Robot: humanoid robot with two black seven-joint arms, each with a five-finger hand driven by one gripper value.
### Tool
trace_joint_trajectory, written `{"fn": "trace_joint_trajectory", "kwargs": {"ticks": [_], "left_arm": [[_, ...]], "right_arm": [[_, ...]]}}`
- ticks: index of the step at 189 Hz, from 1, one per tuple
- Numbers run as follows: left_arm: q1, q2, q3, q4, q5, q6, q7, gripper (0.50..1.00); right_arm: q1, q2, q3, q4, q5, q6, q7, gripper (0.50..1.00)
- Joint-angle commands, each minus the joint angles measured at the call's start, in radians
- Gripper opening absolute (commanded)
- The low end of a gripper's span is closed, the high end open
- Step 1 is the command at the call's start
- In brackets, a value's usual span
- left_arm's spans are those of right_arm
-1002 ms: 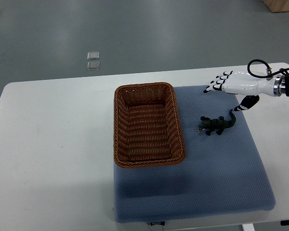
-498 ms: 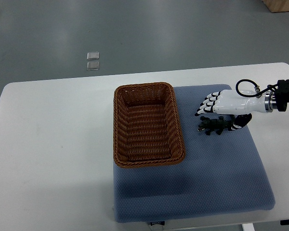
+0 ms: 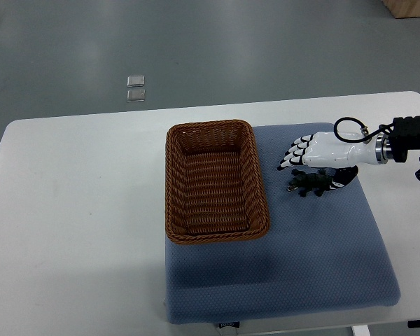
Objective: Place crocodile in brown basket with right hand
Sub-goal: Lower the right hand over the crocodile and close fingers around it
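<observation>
Crocodile (image 3: 311, 183) lies just under the right hand (image 3: 320, 150), right of the frame's centre. The white hand is flat above it, its fingers (image 3: 292, 155) stretched out toward the left and holding nothing. The dark thumb is near the tail. For a good grip, I think the fingers should curl around the thick, bumpy body and not the thin tail. The toy looks like hard, dark green plastic. It rests on a soft, dotted blue mat (image 3: 301, 266). Further left stands the brown basket (image 3: 261, 190), rectangular woven wicker.

Readable text: none is found.
Print on the small tag (image 3: 227, 325) at the front edge of the blue pad (image 3: 322, 252): too small to be read.
</observation>
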Motion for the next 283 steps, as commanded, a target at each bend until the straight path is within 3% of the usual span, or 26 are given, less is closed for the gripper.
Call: {"fn": "trace_joint_trajectory", "kwargs": {"ticks": [1, 99, 120, 150, 163, 188, 206, 244, 283], "left_arm": [[-0.001, 0.0, 0.0, 0.0, 0.0, 0.0, 0.0, 1.0], [0.001, 0.0, 0.0, 0.0, 0.0, 0.0, -0.002, 1.0], [0.001, 0.0, 0.0, 0.0, 0.0, 0.0, 0.0, 1.0], [0.001, 0.0, 0.0, 0.0, 0.0, 0.0, 0.0, 1.0], [-0.001, 0.0, 0.0, 0.0, 0.0, 0.0, 0.0, 1.0], [0.001, 0.0, 0.0, 0.0, 0.0, 0.0, 0.0, 1.0], [0.001, 0.0, 0.0, 0.0, 0.0, 0.0, 0.0, 1.0], [-0.001, 0.0, 0.0, 0.0, 0.0, 0.0, 0.0, 1.0], [-0.001, 0.0, 0.0, 0.0, 0.0, 0.0, -0.002, 1.0]], "right_arm": [[-0.003, 0.016, -0.001, -0.02, -0.008, 0.006, 0.0, 0.924], [-0.038, 0.044, 0.0, -0.078, -0.016, 0.025, 0.0, 0.924], [-0.039, 0.044, 0.002, -0.083, -0.016, 0.023, 0.0, 0.905], [-0.041, 0.05, 0.0, -0.089, -0.016, 0.025, 0.0, 0.801], [-0.041, 0.05, 0.0, -0.089, -0.016, 0.025, 0.0, 0.791], [-0.039, 0.05, 0.0, -0.091, -0.016, 0.025, 0.0, 0.725], [-0.041, 0.051, -0.001, -0.091, -0.016, 0.025, 0.0, 0.717], [-0.041, 0.05, -0.001, -0.091, -0.028, 0.036, 0.0, 0.576], [-0.039, 0.048, -0.007, -0.091, -0.03, 0.036, 0.0, 0.5]]}}
